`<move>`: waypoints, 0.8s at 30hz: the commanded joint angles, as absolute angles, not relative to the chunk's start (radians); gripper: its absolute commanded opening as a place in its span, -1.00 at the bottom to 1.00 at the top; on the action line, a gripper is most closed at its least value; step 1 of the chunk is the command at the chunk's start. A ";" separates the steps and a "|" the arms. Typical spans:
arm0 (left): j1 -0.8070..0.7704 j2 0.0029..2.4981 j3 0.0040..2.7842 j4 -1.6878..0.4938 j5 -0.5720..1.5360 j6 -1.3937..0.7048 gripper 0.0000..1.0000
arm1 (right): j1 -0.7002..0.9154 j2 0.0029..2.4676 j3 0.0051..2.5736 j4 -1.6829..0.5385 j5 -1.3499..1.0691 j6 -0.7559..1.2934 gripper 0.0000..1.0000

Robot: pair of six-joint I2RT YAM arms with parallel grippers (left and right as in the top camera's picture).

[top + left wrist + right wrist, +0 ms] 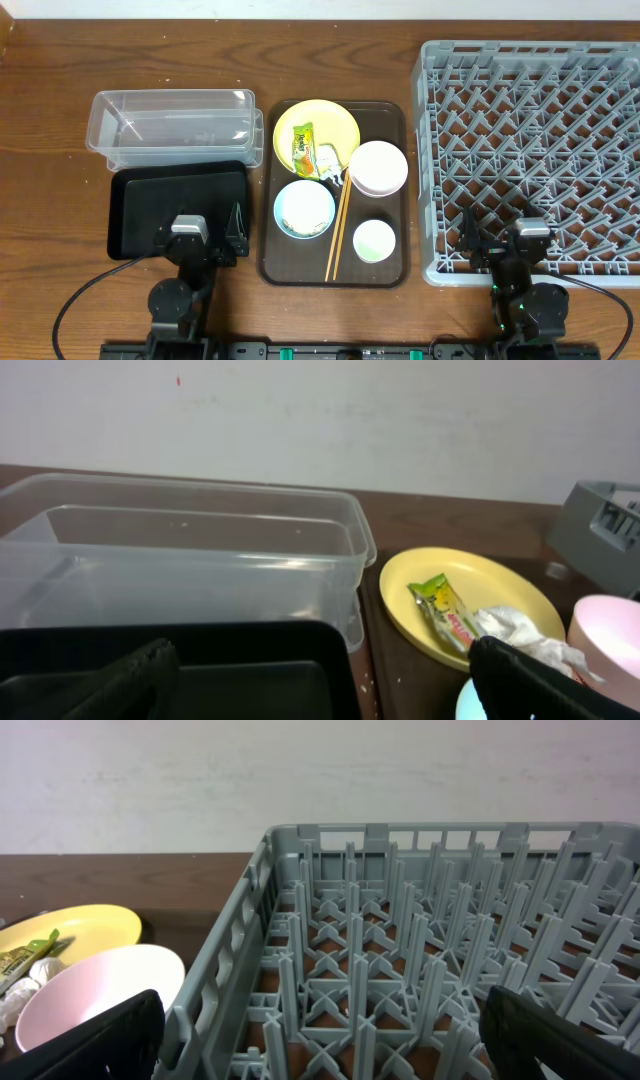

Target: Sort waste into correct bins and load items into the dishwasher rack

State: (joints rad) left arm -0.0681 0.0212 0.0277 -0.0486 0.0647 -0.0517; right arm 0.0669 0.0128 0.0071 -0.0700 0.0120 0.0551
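Note:
The yellow plate holds the yellow-green wrapper and the white scrap; both also show in the left wrist view. The pinkish-white bowl, light blue bowl, white cup and chopsticks lie on the brown tray. A few white rice grains lie at that tray's left edge. The clear tub and black tray stand at the left, the grey rack at the right. My left gripper is open and empty over the black tray. My right gripper is open and empty over the rack's front edge.
The brown serving tray sits between the black tray and the rack, with narrow gaps on both sides. Bare wooden table lies left of the bins and behind them. Black cables run along the front edge near both arm bases.

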 commanded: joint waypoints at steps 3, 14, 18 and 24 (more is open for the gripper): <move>-0.068 0.087 0.060 -0.126 0.086 -0.058 0.90 | 0.082 0.013 0.031 -0.120 0.041 0.049 0.99; -0.068 0.447 0.302 -0.239 0.094 -0.088 0.90 | 0.082 0.104 0.173 -0.304 0.101 0.056 0.99; -0.068 0.617 0.457 -0.350 0.106 -0.088 0.90 | 0.082 0.225 0.244 -0.316 0.102 0.089 0.99; -0.068 0.872 0.723 -0.593 0.159 -0.087 0.90 | 0.082 0.480 0.402 -0.386 0.099 0.120 0.98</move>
State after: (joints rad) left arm -0.0681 0.7883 0.6125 -0.5262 0.1249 -0.0788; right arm 0.0669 0.3958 0.3271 -0.3622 0.0872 0.0875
